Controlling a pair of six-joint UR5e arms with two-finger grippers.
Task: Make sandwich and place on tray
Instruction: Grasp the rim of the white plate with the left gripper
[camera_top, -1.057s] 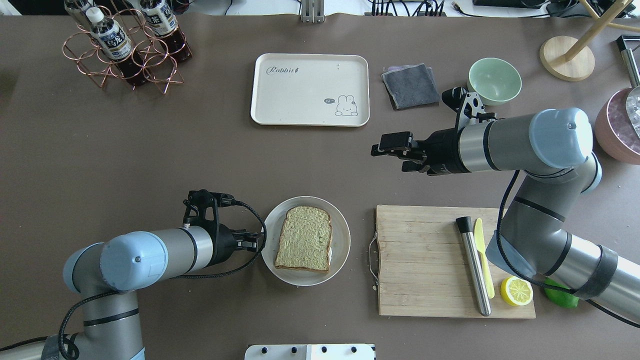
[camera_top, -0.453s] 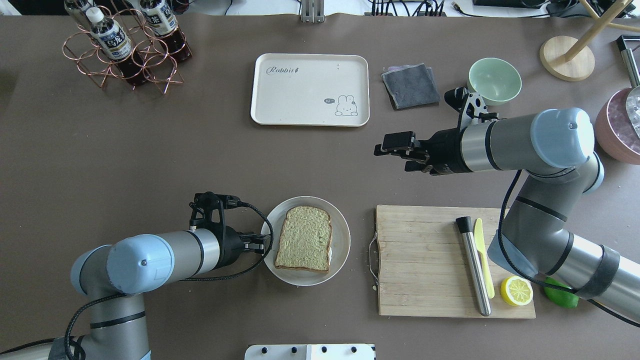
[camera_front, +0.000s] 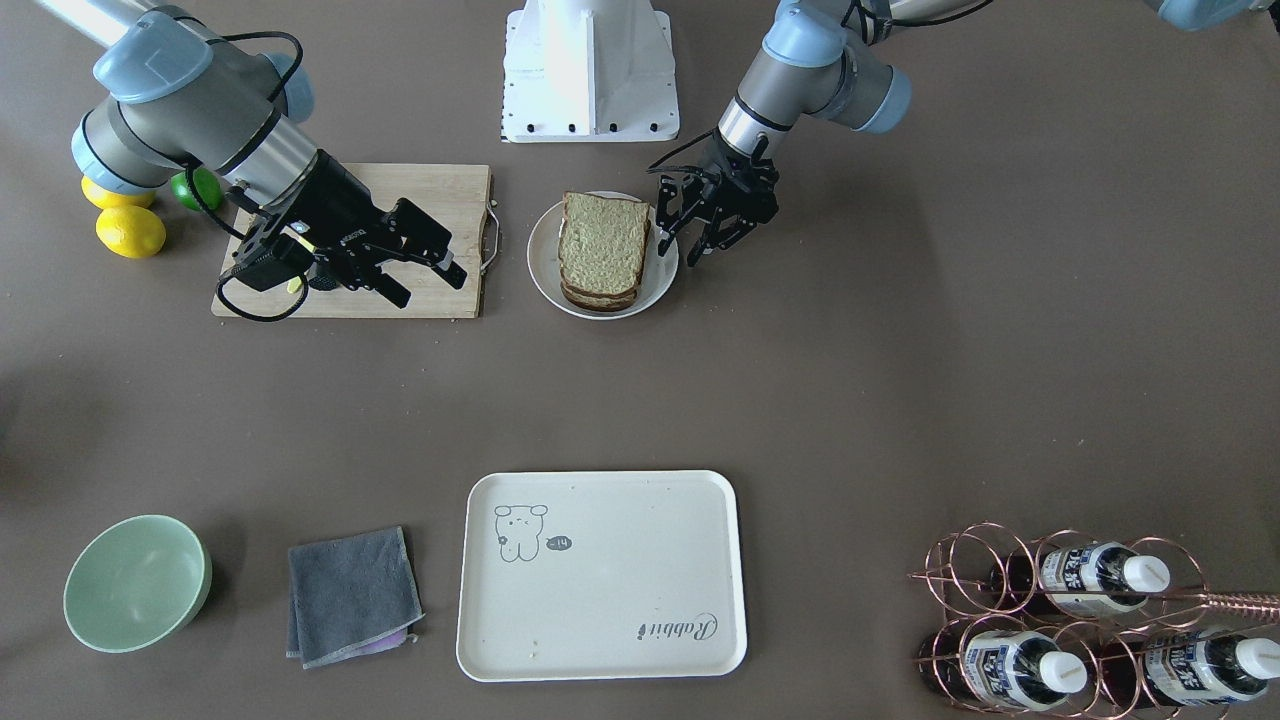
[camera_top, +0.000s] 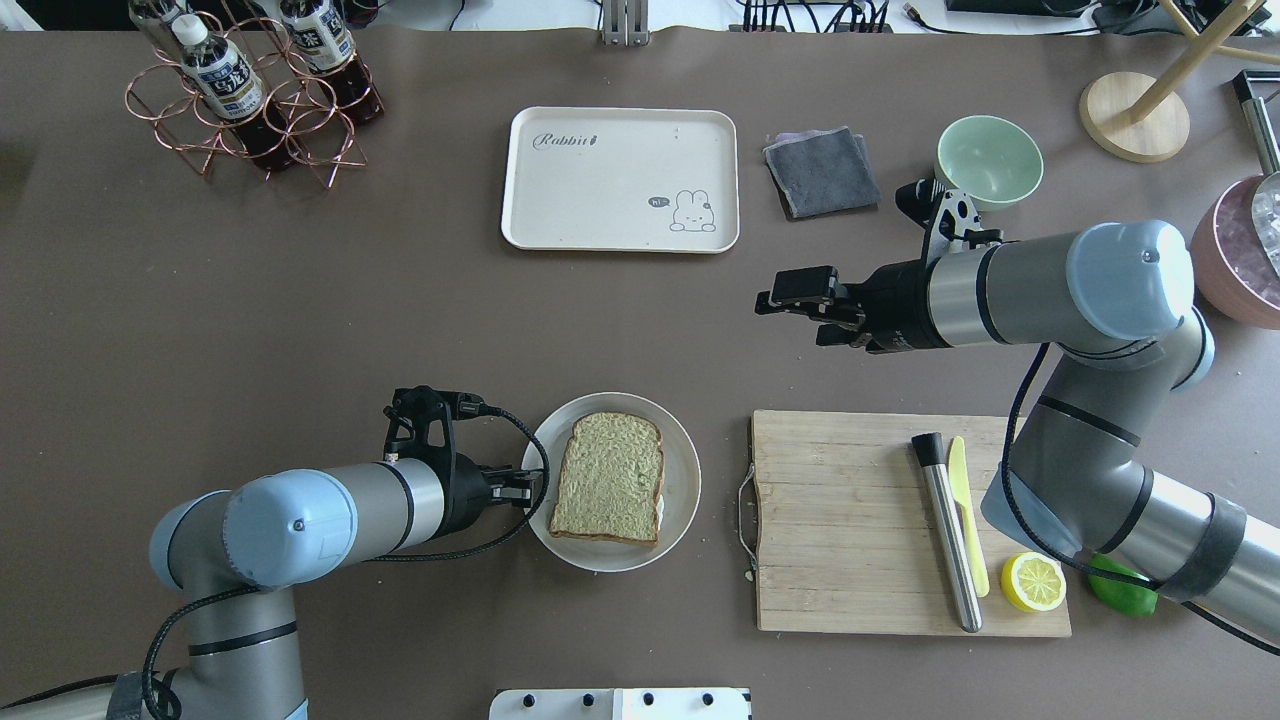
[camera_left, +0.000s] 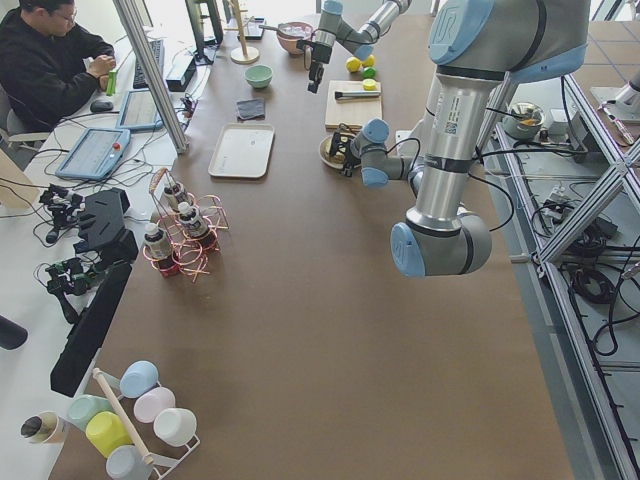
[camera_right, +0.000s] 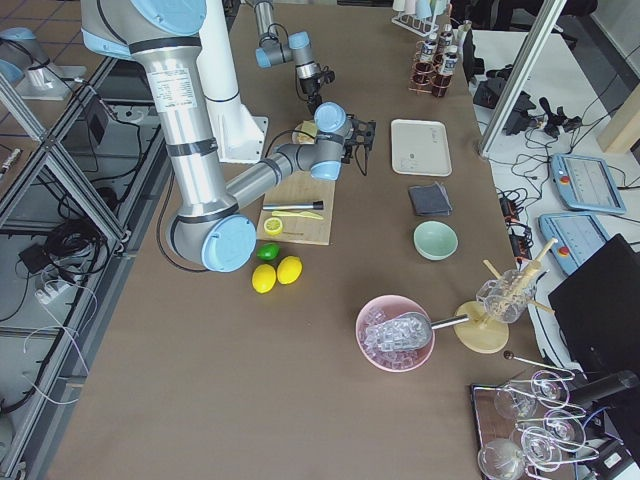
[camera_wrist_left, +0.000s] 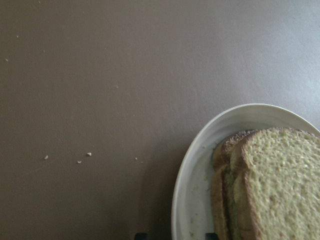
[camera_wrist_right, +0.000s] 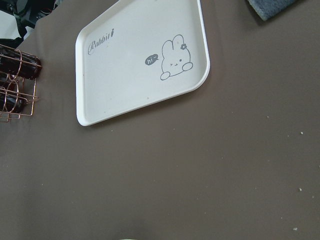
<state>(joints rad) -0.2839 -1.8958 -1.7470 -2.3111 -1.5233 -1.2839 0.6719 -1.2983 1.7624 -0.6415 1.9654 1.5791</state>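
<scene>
On round white plate (camera_top: 686, 455): brown-crusted bread sandwich (camera_top: 608, 478) | left hand (camera_top: 520, 487) open beside plate rim | right hand (camera_front: 432, 288) open above brown surface (camera_top: 300, 300)

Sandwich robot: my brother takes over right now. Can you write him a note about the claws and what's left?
Left claw: open, empty, at the plate rim beside the sandwich.
Right claw: open, empty, raised near the cutting board.
The tray is bare, across the table.
Done: sandwich stacked on the plate.
Left: grip it and carry it to the tray.
</scene>
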